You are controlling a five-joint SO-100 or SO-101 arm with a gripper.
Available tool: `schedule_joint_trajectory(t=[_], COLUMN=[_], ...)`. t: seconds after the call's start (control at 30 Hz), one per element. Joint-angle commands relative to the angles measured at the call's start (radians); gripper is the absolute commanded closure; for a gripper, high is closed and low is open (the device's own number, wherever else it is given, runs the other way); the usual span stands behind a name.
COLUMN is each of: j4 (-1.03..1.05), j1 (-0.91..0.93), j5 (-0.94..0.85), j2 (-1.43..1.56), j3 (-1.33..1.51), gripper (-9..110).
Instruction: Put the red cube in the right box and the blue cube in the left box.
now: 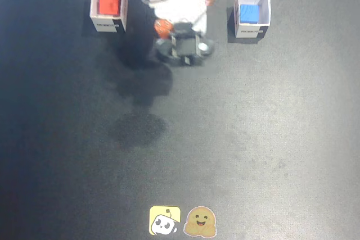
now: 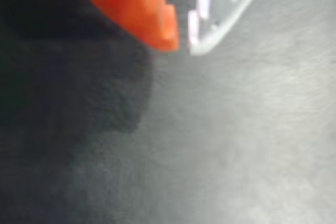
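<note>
In the fixed view the red cube (image 1: 108,4) lies inside the right box (image 1: 109,24), which stands at the upper left of the picture. The blue cube (image 1: 248,13) lies inside the left box (image 1: 251,31) at the upper right. The arm (image 1: 179,15) is folded back between the two boxes at the top centre. In the wrist view my gripper (image 2: 182,45) hangs over bare dark mat. Its orange finger (image 2: 142,9) and white finger (image 2: 220,9) are nearly tip to tip, shut with nothing between them.
A dark mat (image 1: 236,139) covers the table. Two small stickers, one yellow (image 1: 165,220) and one brown (image 1: 201,221), sit at the bottom edge. The arm's shadow (image 1: 140,105) falls below its base.
</note>
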Motion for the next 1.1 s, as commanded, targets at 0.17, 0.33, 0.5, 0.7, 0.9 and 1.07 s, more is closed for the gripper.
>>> schedule_joint_trajectory(t=[0.17, 0.33, 0.5, 0.7, 0.9, 1.07], j4=[-0.018, -0.14, -0.149, -0.071, -0.071, -0.069], j1=[-0.017, -0.034, -0.043, -0.032, -0.038, -0.032], j5=[0.08, 0.092, 0.086, 0.025, 0.043, 0.063], j2=[0.219, 0.219, 0.219, 0.219, 0.219, 0.219], j3=[0.107, 0.198, 0.225, 0.225, 0.227, 0.227], gripper=[101, 101, 101, 101, 101, 101])
